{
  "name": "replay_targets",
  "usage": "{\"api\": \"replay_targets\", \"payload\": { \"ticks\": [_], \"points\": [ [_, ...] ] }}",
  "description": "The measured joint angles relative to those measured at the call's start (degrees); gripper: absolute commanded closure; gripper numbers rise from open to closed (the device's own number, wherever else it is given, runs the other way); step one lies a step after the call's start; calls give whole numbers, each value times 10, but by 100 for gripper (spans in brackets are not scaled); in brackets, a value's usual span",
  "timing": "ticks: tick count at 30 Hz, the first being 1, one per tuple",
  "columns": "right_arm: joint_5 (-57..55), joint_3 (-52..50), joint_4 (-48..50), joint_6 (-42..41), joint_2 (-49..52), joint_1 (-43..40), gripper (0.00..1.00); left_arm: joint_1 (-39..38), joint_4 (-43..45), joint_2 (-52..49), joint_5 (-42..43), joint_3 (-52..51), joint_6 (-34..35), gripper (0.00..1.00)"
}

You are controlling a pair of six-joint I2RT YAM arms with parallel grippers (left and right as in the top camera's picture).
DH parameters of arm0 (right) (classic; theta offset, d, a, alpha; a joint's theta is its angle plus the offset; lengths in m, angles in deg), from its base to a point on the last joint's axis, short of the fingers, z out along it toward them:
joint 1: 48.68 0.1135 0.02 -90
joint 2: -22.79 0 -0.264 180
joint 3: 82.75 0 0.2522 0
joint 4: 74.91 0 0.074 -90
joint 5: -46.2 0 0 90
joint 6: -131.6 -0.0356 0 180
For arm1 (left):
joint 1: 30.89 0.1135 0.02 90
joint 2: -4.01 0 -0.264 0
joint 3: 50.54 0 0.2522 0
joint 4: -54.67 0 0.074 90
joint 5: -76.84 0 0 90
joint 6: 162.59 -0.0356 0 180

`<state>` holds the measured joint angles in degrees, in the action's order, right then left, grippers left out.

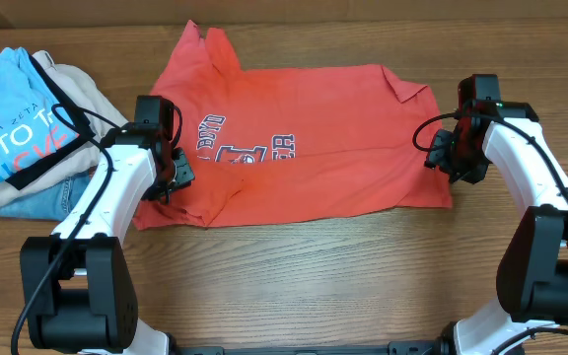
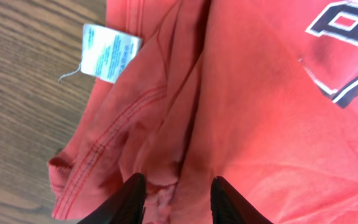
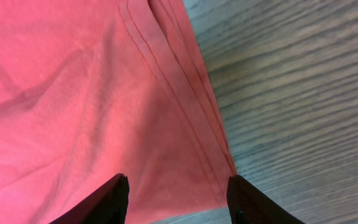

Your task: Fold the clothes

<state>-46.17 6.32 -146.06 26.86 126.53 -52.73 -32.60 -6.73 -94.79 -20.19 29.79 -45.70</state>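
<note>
The coral-red T-shirt (image 1: 314,128) lies spread on the wooden table, with its navy-and-white lettering (image 1: 245,150) facing up. My left gripper (image 1: 171,176) hovers low over the shirt's left edge. In the left wrist view its fingers (image 2: 178,186) are apart, with bunched fabric (image 2: 260,124) between them. The white tag (image 2: 107,53) lies across the shirt's edge. My right gripper (image 1: 449,158) is at the shirt's right edge. Its fingers (image 3: 178,193) are wide apart and straddle the hemmed corner (image 3: 73,93).
A light-blue T-shirt (image 1: 13,123) with white and red print lies on a beige garment (image 1: 77,84) at the far left, close to my left arm. Bare wooden table (image 1: 314,286) lies in front of the shirt.
</note>
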Motion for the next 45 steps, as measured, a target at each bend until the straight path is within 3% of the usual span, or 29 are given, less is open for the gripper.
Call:
{"api": "replay_targets", "payload": {
  "ticks": [2,5,8,11,12,18,25,29,34,36,45],
  "points": [
    [0,0,-3,0,0,0,46,0,7,0,1,-3,-2,51],
    [0,0,-4,0,0,0,46,0,19,0,4,-17,0,51],
    [0,0,-3,0,0,0,46,0,36,-1,5,-30,1,62],
    [0,0,-3,0,0,0,46,0,54,-5,5,-37,3,87],
    [0,0,-3,0,0,0,46,0,62,-7,5,-38,2,90],
    [0,0,-4,0,0,0,46,0,116,-7,8,-40,-8,92],
    [0,0,-5,0,0,0,47,15,157,-7,9,-40,-16,88],
    [0,0,-5,0,0,0,46,23,148,-7,7,-40,-19,67],
    [0,0,-5,0,0,0,46,26,108,-7,4,-40,-20,62],
    [0,0,-6,0,0,0,51,26,92,-7,4,-40,-20,62],
    [0,0,-38,-9,-1,-1,51,30,10,-7,37,-15,-36,46]
  ]
}}
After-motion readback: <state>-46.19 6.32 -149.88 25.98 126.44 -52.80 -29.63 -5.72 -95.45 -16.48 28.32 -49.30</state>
